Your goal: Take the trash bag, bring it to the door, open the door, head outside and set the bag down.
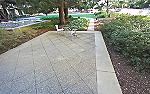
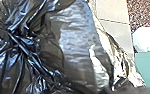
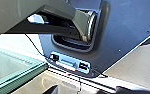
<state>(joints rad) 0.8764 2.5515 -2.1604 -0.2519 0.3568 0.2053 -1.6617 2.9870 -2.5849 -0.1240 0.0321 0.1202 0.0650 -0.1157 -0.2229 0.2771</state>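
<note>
Black creased-plastic trash bag [image 2: 23, 52] seems mid-carry outside, calling next for lowering onto grey slab paving [image 1: 43, 67], head view's lower left, whether pinched impossible to tell.

Ahead of me I count one paved terrace [image 1: 48, 62], one pale concrete strip [image 1: 104, 60] along it and one narrow path [image 1: 91, 25] beyond. I make out two thick tree trunks [image 1: 62, 13] close together near the far end; those farther left blur too much for me to number. Of chairs, I can be sure of one, a pale chair [image 1: 58, 28]; how many more furnishings stand beside it I cannot tell. At my left wrist I count one black trash bag [image 2: 18, 67], one white rounded thing [image 2: 146, 38] and one teal surface [image 2: 148, 67]. At my right wrist I find one glass pane [image 3: 3, 66].
</note>
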